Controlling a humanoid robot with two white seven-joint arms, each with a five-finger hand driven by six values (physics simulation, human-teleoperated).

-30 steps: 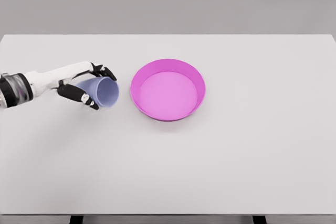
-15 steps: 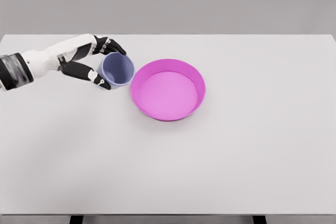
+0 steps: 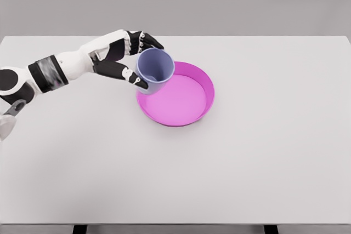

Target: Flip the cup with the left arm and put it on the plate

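Above the left rim of the pink plate (image 3: 202, 80), the left hand (image 3: 129, 58) grips the lilac cup (image 3: 155, 68), fingers wrapped around its wall, mouth up and tilted slightly. Cup overlaps the plate's far-left edge. Risk noted: release here may land the base on the raised rim, tipping the cup onto the white table (image 3: 263, 157). Right arm out of view.

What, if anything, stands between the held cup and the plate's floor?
Nothing visible. The left hand grips the blue cup, mouth up, over the left rim of the pink plate. The plate's inside is bare, and nothing else shows on the table.
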